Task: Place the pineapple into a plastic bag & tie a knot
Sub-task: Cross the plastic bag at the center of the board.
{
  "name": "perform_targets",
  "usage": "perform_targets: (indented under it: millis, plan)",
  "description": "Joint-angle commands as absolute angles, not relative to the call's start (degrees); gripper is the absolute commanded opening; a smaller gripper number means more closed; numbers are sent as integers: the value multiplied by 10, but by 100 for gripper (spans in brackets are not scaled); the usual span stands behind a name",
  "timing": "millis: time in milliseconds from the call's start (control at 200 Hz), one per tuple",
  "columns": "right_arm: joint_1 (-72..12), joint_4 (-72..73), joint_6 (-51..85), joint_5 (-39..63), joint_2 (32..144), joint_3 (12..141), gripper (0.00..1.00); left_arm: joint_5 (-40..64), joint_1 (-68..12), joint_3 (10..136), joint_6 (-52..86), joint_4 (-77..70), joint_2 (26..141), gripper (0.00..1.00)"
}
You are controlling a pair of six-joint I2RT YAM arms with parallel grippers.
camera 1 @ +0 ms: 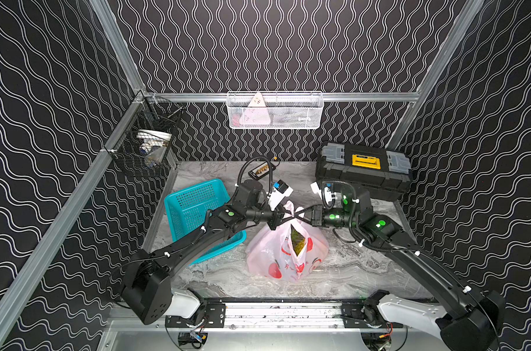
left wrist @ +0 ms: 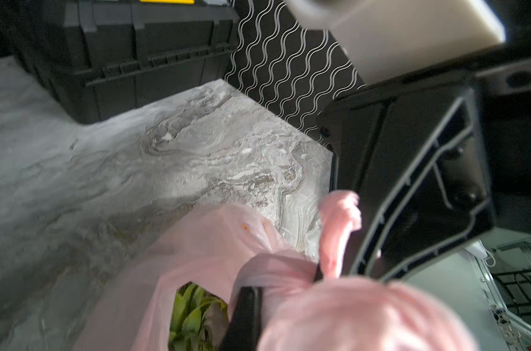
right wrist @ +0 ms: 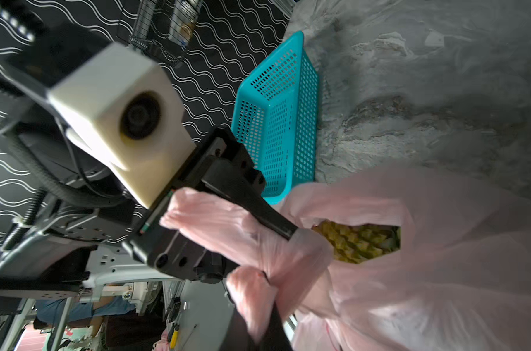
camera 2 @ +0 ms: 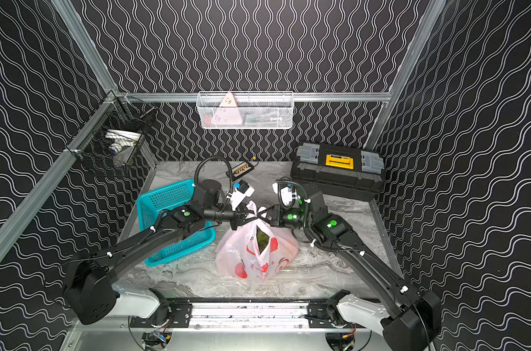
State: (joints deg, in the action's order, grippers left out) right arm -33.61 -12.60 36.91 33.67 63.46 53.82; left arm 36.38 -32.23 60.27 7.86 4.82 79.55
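The pale-pink plastic bag [camera 1: 273,258] [camera 2: 239,258] stands on the marble table in both top views. The pineapple [camera 1: 297,240] [right wrist: 358,243] shows green and yellow through the bag's gap. Above the bag the two handles rise close together into the grippers, not yet knotted. My left gripper [camera 1: 288,217] [left wrist: 276,307] comes in from the left and is shut on one handle end. Facing it from the right, my right gripper [camera 1: 302,213] [right wrist: 267,322] is shut on the other handle end [right wrist: 252,297]. The two grippers almost touch over the bag.
A teal mesh basket [camera 1: 194,209] lies left of the bag, under the left arm. A black toolbox [camera 1: 361,170] stands at the back right. A white wire basket [camera 1: 274,111] hangs on the back wall and a black one [camera 1: 148,142] on the left rail.
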Motion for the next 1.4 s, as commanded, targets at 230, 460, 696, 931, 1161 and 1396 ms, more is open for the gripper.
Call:
perform_targets:
  millis: [230, 460, 696, 931, 1161, 1396]
  plan:
    - [-419, -69, 376, 350, 680, 437, 0, 148, -319, 550, 154, 8, 772, 0]
    - [-416, -69, 378, 307, 679, 490, 0, 143, -331, 531, 145, 19, 773, 0]
    - [-378, -144, 351, 316, 694, 618, 0, 123, -339, 521, 143, 29, 777, 11]
    - [-368, -129, 360, 343, 696, 612, 0, 134, -340, 523, 144, 28, 791, 5]
    - [-373, -93, 378, 394, 685, 522, 0, 150, -339, 534, 161, 13, 778, 0]
    - [-412, -115, 330, 372, 736, 483, 0, 207, -354, 560, 176, 19, 775, 0]
